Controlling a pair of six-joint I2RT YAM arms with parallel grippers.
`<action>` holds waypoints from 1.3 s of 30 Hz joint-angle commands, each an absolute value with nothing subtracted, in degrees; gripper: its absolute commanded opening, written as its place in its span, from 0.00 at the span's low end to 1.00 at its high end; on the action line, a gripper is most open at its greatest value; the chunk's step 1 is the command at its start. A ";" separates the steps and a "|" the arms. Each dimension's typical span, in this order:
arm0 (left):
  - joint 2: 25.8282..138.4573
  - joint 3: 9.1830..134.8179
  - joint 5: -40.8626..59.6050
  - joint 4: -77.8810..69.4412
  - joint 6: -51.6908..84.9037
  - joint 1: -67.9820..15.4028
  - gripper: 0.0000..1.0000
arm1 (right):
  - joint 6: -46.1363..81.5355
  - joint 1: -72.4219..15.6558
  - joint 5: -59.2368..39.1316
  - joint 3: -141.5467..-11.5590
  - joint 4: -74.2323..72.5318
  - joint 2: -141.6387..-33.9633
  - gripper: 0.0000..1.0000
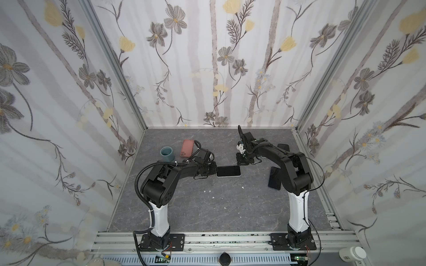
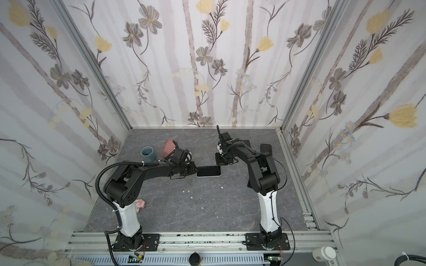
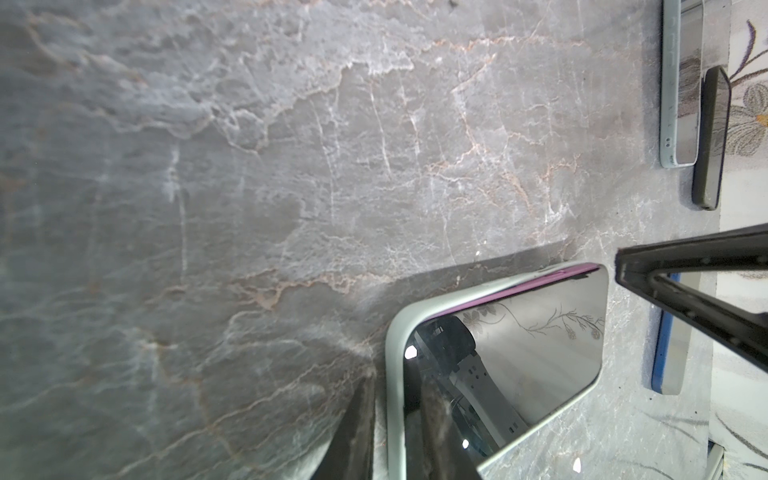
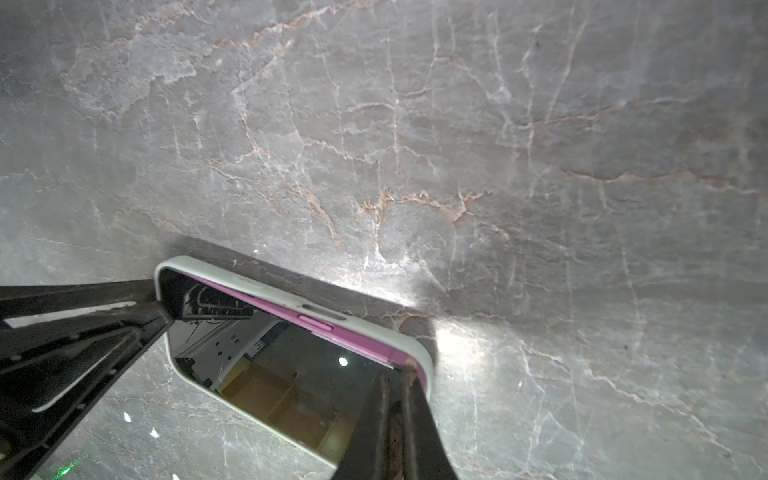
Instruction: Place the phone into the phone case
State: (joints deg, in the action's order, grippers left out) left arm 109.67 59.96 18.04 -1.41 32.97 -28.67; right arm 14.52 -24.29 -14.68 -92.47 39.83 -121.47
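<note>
- Rail along the near edge of the table carries both arm bases. The work sits beyond them, about mid-table.
- Screen up, the phone lies inside the pale phone case. Its long axis runs left to right, parallel to the near edge.
- At its left short end is the left hand, jaws narrow. One finger sits outside the case's rim and the other on the glass, pinching that end.
- At the far-right corner the right hand has its jaws closed together, tip just above the phone's corner.
- Along the far long side a purple edge of the phone stands above the case rim, while the near side looks seated. Pressing that edge home seems to be what remains. It starts under the right hand's tip and runs away toward the left hand, so the right arm is nearer.
- A teal cup and a pink case lie toward the far-left corner. A dark phone lies under the right arm, and white crumbs sit nearer the rail. None of these blocks the far edge.
</note>
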 commanded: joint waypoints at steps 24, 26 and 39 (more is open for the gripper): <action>109.57 58.98 16.87 2.85 33.05 -29.45 0.23 | 12.40 -25.25 -7.11 -93.60 45.23 -123.09 0.17; 109.60 58.97 17.05 2.86 33.06 -29.53 0.23 | 12.19 -25.40 -8.46 -93.41 45.07 -123.22 0.13; 109.91 58.62 17.05 2.11 33.33 -29.80 0.23 | 12.37 -26.82 -9.63 -85.50 43.59 -122.96 0.09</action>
State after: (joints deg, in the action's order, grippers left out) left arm 109.14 59.02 18.31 -1.93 33.23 -29.78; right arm 12.97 -26.15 -9.54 -88.12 39.05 -121.16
